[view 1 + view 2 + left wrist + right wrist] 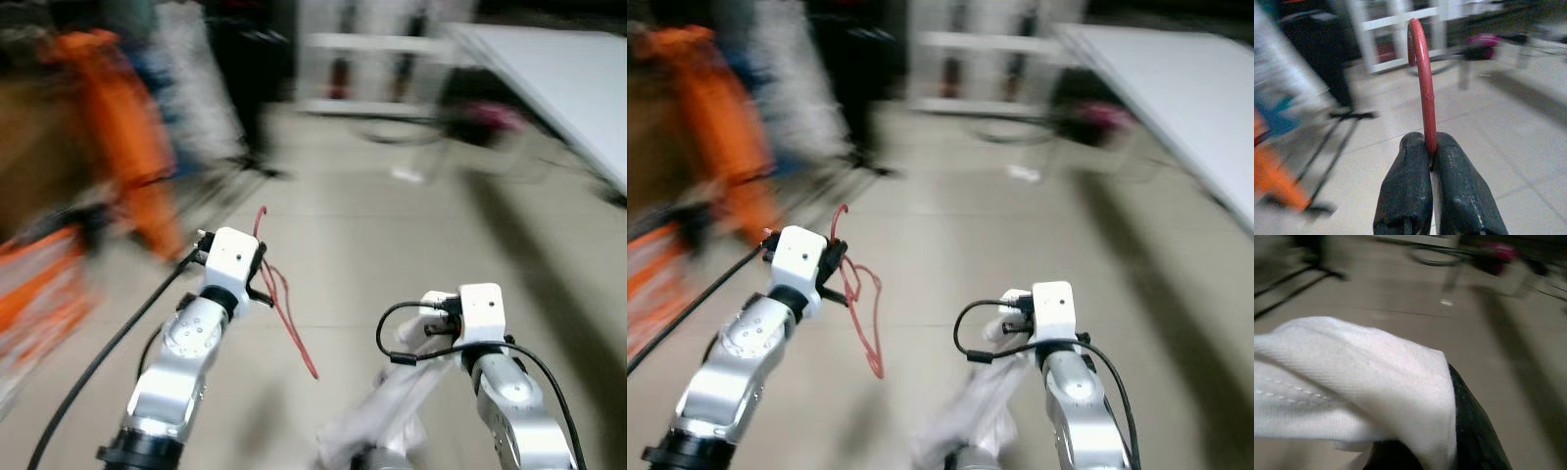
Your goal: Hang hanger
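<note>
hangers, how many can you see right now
1: a red wire hanger, held by the left gripper just below its hook, its body hanging beside that wrist. The blurred clothes rack behind may hide more.

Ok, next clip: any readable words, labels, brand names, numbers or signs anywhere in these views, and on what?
None can be read.
Red hanger, shut in the left gripper: no marking on it.
White cloth, held by the right gripper: plain, stitching and no print.
Orange garment, white shelf and white table: too blurred by camera motion to tell whether they carry any text.
</note>
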{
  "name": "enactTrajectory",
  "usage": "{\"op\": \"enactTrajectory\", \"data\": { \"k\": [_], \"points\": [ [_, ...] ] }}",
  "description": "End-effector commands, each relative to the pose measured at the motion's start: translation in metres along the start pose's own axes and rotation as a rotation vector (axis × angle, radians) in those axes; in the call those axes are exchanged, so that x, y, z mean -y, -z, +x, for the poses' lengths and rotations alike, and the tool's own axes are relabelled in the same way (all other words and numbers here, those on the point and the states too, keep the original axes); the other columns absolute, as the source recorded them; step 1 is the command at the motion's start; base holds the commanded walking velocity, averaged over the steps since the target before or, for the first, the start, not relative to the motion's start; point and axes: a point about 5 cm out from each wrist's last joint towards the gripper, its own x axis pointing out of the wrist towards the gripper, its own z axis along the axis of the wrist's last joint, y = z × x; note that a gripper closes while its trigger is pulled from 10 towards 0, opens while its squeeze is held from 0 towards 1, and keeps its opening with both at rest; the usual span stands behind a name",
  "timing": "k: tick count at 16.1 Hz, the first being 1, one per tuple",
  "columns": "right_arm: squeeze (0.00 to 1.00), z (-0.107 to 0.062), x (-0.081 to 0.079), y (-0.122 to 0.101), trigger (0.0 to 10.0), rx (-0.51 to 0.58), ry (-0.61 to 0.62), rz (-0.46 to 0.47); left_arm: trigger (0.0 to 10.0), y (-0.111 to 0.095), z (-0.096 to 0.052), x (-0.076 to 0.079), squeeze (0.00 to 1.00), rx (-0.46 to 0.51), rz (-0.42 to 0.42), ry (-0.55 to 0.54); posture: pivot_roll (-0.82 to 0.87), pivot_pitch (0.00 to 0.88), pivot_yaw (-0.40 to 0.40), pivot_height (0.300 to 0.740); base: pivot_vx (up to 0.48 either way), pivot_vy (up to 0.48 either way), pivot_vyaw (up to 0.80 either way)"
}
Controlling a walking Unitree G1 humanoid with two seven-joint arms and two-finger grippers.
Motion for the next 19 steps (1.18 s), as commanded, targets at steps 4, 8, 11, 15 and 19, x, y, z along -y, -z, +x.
{"op": "enactTrajectory", "data": {
  "k": [4,8,11,15,19],
  "points": [
    [0.20,0.002,0.007,-0.003,0.0,0.032,0.056,0.031,10.0,-0.002,0.000,0.008,0.00,0.062,-0.034,0.082,-0.08,0.068,0.003,0.740,0.406,0.254,-0.80],
    [0.23,0.004,-0.003,0.002,0.0,0.017,0.020,0.051,10.0,0.003,-0.001,0.009,0.00,0.058,-0.027,0.108,-0.09,0.064,0.010,0.740,0.406,0.255,-0.80],
    [0.23,0.017,-0.017,-0.014,0.0,0.089,-0.052,0.016,10.0,-0.006,0.016,0.000,0.00,0.081,-0.123,0.057,-0.09,0.046,-0.006,0.740,0.405,0.257,-0.80],
    [0.33,0.010,-0.045,-0.035,0.0,0.103,-0.392,0.028,10.0,-0.006,0.011,0.009,0.00,0.075,-0.077,0.170,-0.08,0.038,-0.015,0.740,0.405,0.258,-0.80],
    [0.32,0.010,-0.044,-0.047,0.0,0.140,-0.468,-0.043,10.0,-0.007,0.010,0.009,0.00,0.083,-0.078,0.219,-0.07,0.041,-0.035,0.740,0.404,0.260,-0.80]
  ]
}}
